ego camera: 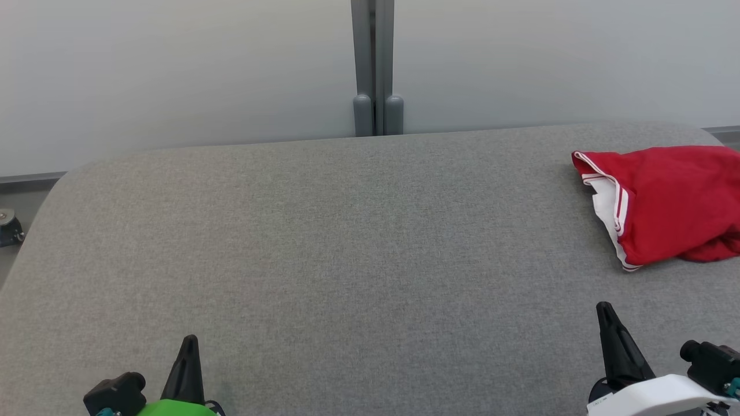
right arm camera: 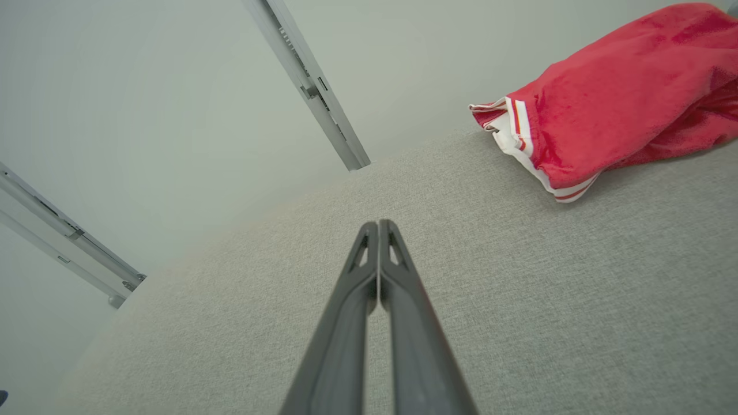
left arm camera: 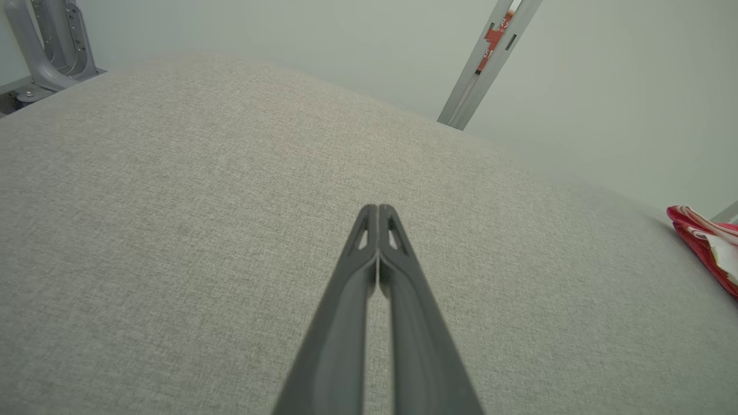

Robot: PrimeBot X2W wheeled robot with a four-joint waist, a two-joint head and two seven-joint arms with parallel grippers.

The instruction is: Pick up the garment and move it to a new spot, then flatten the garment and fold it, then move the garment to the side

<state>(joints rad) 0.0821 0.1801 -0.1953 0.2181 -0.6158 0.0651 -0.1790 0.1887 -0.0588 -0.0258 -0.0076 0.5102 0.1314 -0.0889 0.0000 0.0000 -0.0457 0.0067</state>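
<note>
Left claw (left arm camera: 377, 208): clenched on nothing, fingers pressed together, poised over grey fabric at the near left.
Right claw (right arm camera: 379, 223): likewise clenched and empty, at the near right.
Garment (ego camera: 665, 202): red with white-striped trim, crumpled at the far right of the surface, well ahead of the right claw, running off the head view's right edge.
Surface (ego camera: 347, 242): grey cloth, rounded far corners, broad open middle.
Beyond the far edge: pale wall (ego camera: 173, 69), grey post (ego camera: 374, 69) at centre.

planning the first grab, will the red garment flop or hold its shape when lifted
Likely floppy: the red garment lies bunched in soft folds, so should drape when lifted. Probably light: it looks thin. Pushed, it may wrinkle on the grey surface.
</note>
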